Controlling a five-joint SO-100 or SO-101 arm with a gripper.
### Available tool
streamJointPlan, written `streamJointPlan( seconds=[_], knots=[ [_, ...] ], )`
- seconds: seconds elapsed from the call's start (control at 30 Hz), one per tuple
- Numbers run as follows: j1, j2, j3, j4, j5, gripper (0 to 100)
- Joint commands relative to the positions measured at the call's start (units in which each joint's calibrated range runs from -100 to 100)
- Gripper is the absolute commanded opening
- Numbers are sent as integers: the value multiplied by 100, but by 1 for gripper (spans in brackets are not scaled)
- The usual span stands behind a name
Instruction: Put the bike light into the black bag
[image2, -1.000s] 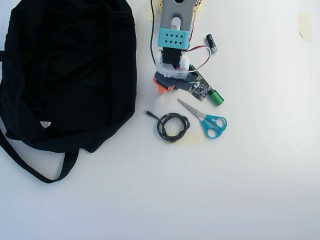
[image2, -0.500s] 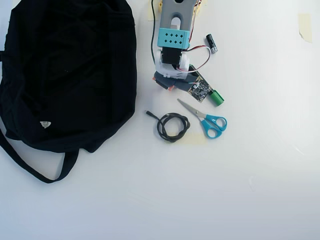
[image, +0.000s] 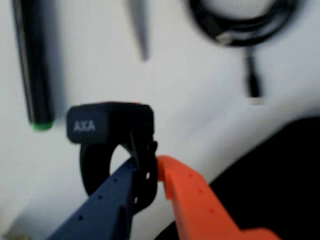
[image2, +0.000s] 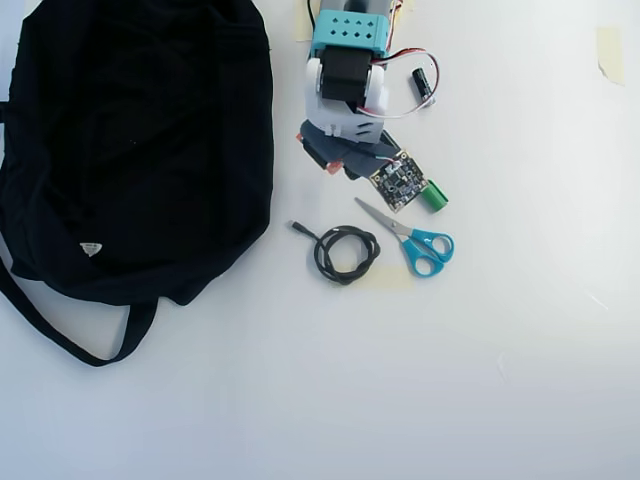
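Lying at the left of the overhead view, the black bag (image2: 135, 150) is by far the largest item, its right edge just beside the arm and its strap trailing toward the near left. The gripper (image2: 335, 165) sits at the far centre of the table, immediately right of that edge, so the bag lies to its left with only a narrow strip of table between.

The wrist view, though blurred, shows the gripper (image: 150, 170) pinching the rubber ring of the bike light (image: 111, 124) between the dark blue finger and the orange finger. The boxy body, marked AXA, stands above the fingertips, long axis across the frame. The light appears to be lifted clear of the table, but blur prevents confirmation.

Coiled cable (image2: 345, 252), scissors (image2: 415, 240) and green-capped marker (image2: 432, 195) lie on the near right side, away from the leftward path.
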Motion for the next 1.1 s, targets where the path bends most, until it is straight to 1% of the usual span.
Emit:
streamJointPlan(
  seconds=[0.0, 0.13, 0.27, 0.3, 0.33, 0.4, 0.47, 0.57, 0.6, 0.63, 0.77, 0.87, 1.07],
  knots=[
    [16, -253, -852, 92, -406, 2],
    [-36, -585, -1257, 118, -1140, 2],
    [-51, -627, -1266, 75, -1381, 2],
    [-51, -627, -1266, 15, -1513, 2],
    [-81, -627, -1266, -54, -1743, 2],
    [-178, -677, -1284, -106, -2425, 2],
    [-215, -868, -1329, -381, -3023, 2],
    [-193, -1067, -1293, -657, -3788, 2],
    [-171, -1100, -1293, -657, -3951, 2],
    [-163, -1141, -1311, -657, -4009, 2],
    [-81, -1390, -1365, -726, -3715, 2],
    [331, -1540, -1329, -769, -3647, 2],
    [1280, -1573, -1293, -760, -3306, 2]
  ],
)
